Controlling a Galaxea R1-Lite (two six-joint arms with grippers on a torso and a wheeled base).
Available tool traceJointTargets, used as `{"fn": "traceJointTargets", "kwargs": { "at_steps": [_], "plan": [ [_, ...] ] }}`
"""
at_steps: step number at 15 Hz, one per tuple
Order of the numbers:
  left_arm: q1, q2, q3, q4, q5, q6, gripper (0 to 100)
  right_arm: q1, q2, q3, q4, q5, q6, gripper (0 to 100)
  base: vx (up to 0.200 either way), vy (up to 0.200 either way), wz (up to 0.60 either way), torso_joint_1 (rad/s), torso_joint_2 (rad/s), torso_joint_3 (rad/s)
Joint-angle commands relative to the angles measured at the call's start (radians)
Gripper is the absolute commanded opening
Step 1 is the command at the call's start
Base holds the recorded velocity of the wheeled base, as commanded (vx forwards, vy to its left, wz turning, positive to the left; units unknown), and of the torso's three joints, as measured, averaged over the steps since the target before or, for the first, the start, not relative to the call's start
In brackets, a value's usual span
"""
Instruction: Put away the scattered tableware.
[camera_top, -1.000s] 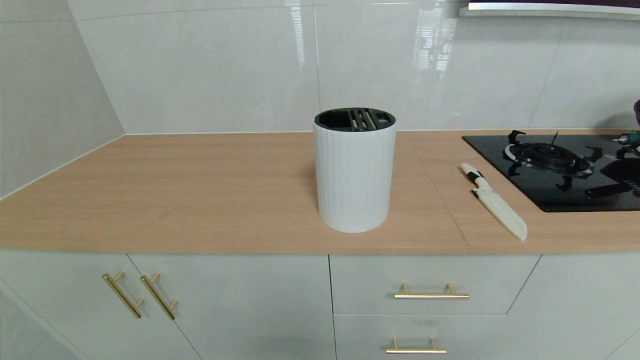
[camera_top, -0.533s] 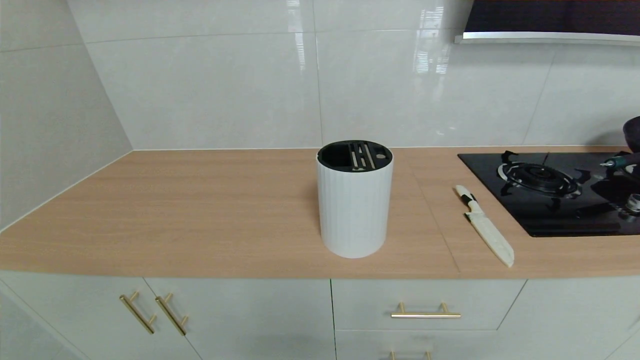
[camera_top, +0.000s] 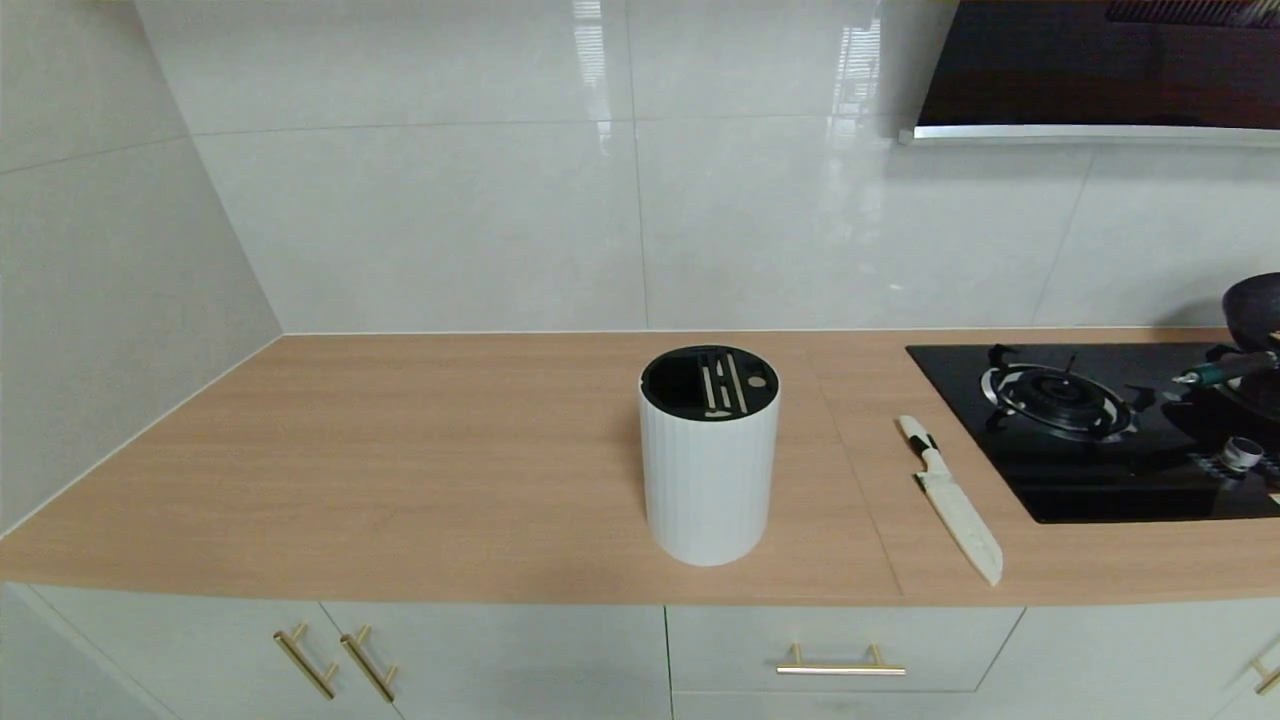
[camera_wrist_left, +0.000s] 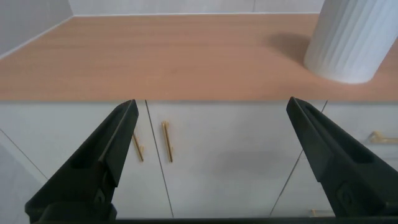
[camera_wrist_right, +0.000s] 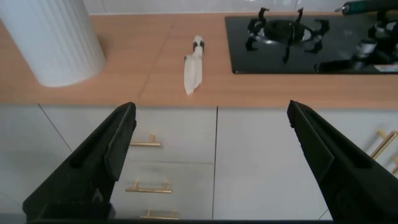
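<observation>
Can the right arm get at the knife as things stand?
Probably yes: the knife lies clear on the counter between holder and stove, with the open right gripper facing it.

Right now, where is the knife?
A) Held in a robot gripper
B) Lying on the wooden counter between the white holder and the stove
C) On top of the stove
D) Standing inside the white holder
B: the knife lies flat on the counter, with the white holder on one side and the stove on the other, touching neither.
</observation>
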Motion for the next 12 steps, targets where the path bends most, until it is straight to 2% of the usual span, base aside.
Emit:
{"fn": "traceJointTargets", "kwargs": {
  "at_steps": [1, 8, 12],
  "plan": [
    [0.000, 0.000, 0.000, -0.001, 0.000, 0.000, 100, 0.000, 0.001, 0.000, 0.000, 0.000, 0.000, 100, 0.000, 0.000, 0.00, 0.271, -0.60, -0.334],
    [0.000, 0.000, 0.000, -0.001, 0.000, 0.000, 100, 0.000, 0.001, 0.000, 0.000, -0.001, 0.000, 100, 0.000, 0.000, 0.00, 0.205, -0.45, -0.237],
    [0.000, 0.000, 0.000, -0.001, 0.000, 0.000, 100, 0.000, 0.001, 0.000, 0.000, -0.001, 0.000, 100, 0.000, 0.000, 0.00, 0.038, -0.08, -0.039]
  ]
}}
